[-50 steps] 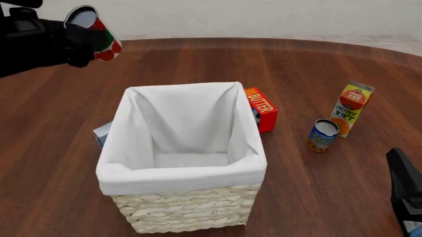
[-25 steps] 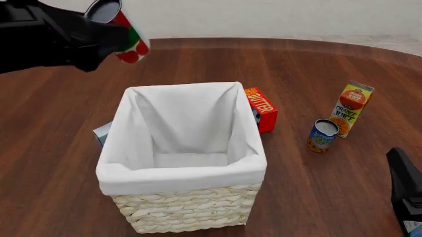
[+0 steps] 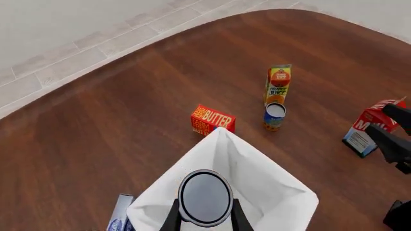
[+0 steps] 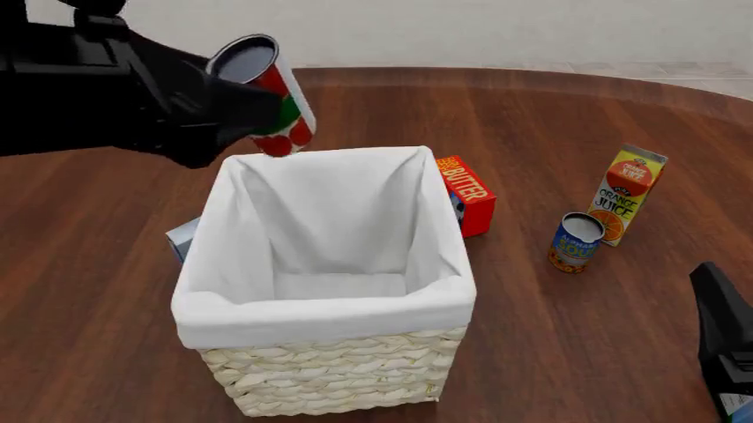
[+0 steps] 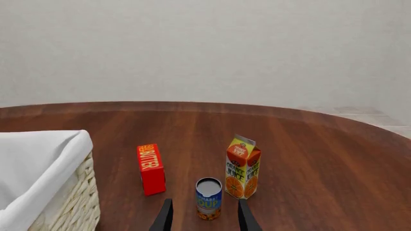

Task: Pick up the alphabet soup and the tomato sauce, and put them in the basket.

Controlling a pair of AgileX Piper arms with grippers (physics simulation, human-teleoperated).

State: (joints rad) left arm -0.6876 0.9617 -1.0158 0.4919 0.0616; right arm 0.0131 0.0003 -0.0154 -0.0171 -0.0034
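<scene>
while clamping the tomato sauce (image 4: pixel 268 95) (tilted), left hand (image 3: pixel 204 217) over basket (image 4: pixel 335 370) corner | right hand (image 5: pixel 203 217) open

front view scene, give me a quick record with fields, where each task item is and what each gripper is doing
tomato sauce: small red can with green band, held tilted in the air over the basket's far left corner
alphabet soup: small blue can with pale top, upright on the table beside the orange juice carton
basket: large cream wicker basket with white cloth lining, nothing inside
left gripper: shut on tomato sauce
right gripper: open, empty, pointed at alphabet soup
</scene>
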